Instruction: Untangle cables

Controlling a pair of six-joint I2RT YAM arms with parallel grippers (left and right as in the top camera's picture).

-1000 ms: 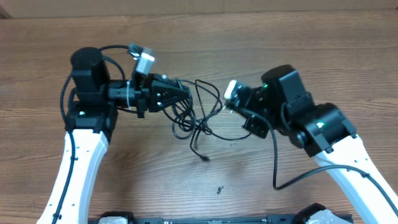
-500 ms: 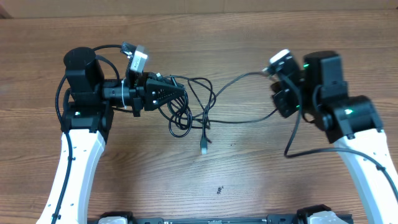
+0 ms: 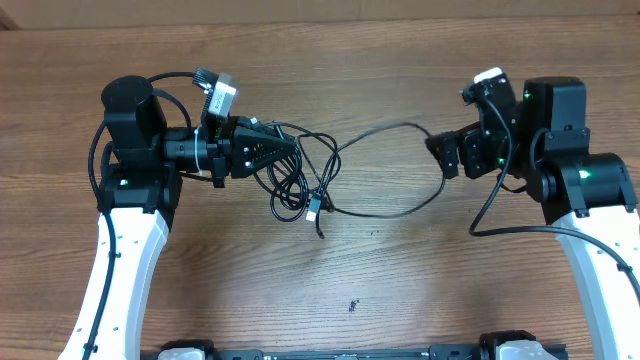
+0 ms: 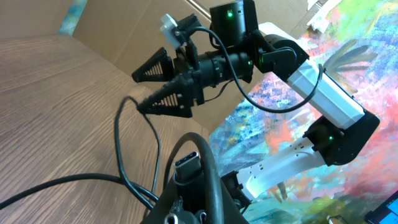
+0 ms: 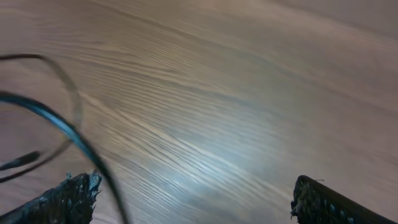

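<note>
Left gripper clenched on cables; tangle sits just past and below its tips, over table. One long loop runs from tangle to right gripper and passes beside one finger. Right gripper released, fingers spread. One silver plug below left tips. Two grippers. Cable count unclear. Thick arm cord behind right gripper.

We take this for a robotics lab: a white left arm and right arm stand at a wood-grain tabletop, with cardboard and a brightly painted backdrop behind.
</note>
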